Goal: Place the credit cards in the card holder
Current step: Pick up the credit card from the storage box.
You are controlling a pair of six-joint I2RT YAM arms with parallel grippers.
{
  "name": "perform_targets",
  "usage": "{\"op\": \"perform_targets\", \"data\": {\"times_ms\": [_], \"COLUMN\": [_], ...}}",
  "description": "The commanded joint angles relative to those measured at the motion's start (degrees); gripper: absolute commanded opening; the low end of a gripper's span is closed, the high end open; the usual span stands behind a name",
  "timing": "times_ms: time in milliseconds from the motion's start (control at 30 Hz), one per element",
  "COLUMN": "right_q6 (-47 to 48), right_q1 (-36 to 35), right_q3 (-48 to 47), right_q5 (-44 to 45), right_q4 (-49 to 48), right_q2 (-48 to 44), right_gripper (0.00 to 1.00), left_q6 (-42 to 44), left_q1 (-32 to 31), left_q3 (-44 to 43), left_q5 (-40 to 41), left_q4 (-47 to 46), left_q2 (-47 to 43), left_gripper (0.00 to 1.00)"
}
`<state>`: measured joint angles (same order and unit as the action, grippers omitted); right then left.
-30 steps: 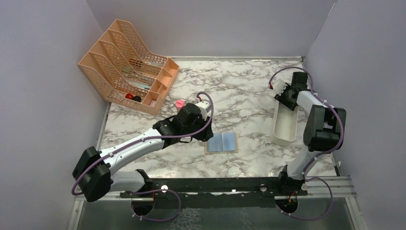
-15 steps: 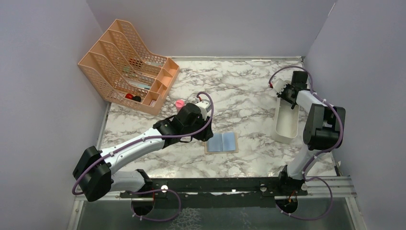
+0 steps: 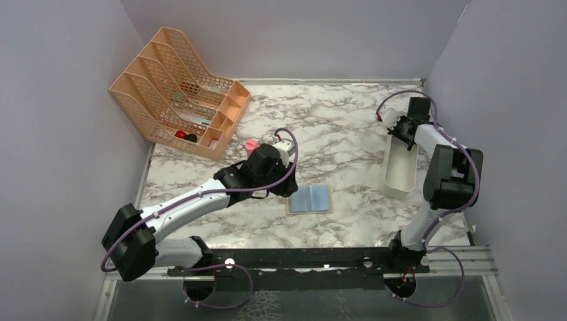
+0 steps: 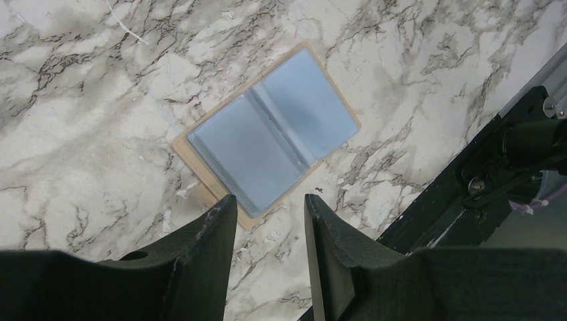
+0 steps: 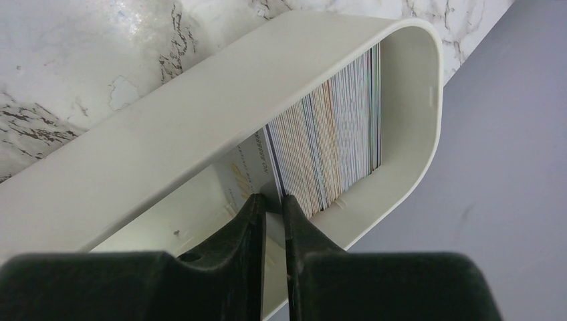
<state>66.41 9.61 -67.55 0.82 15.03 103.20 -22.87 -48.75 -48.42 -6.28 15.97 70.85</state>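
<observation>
The card holder (image 3: 309,198) lies open on the marble table, tan rim up and light blue inside (image 4: 267,134). My left gripper (image 3: 286,186) hangs just above its left edge, open with nothing between the fingers (image 4: 267,207). The credit cards (image 5: 334,134) stand on edge in a dense stack at the far end of a long white tray (image 5: 200,114). My right gripper (image 5: 269,204) reaches down into that tray (image 3: 399,170) at the near face of the stack. Its fingers are pressed almost together on the front pale credit card (image 5: 251,167).
A peach mesh file rack (image 3: 177,90) stands at the back left with small items in it. A pink object (image 3: 251,144) sits beside the left wrist. A black rail (image 3: 301,257) runs along the near edge. Purple walls close in on the left, back and right.
The right gripper's fingers have closed in on the front card and the wrist has shifted slightly toward the tray's far end. The left arm and card holder have not moved.
</observation>
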Motion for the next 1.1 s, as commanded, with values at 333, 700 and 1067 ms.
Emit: {"op": "perform_targets", "data": {"times_ms": [333,700,1067], "right_q6": [-3.6,-3.5,-4.3], "right_q1": [0.3,0.3,0.3], "right_q3": [-4.0,-5.4,-6.9], "right_q5": [-0.2,-1.0,0.1], "right_q4": [3.9,4.3,6.0], "right_q2": [-1.7,-0.4,-0.1], "right_gripper": [0.05,0.02,0.05], "left_q6": [-0.4,-0.5,-0.4], "left_q1": [0.3,0.5,0.7], "left_q3": [-0.2,-0.2,0.0], "left_q5": [-2.6,-3.2,-2.9], "left_q4": [-1.6,-2.1,-1.9], "left_q2": [-0.5,-0.2,-0.2], "left_gripper": [0.45,0.45,0.45]}}
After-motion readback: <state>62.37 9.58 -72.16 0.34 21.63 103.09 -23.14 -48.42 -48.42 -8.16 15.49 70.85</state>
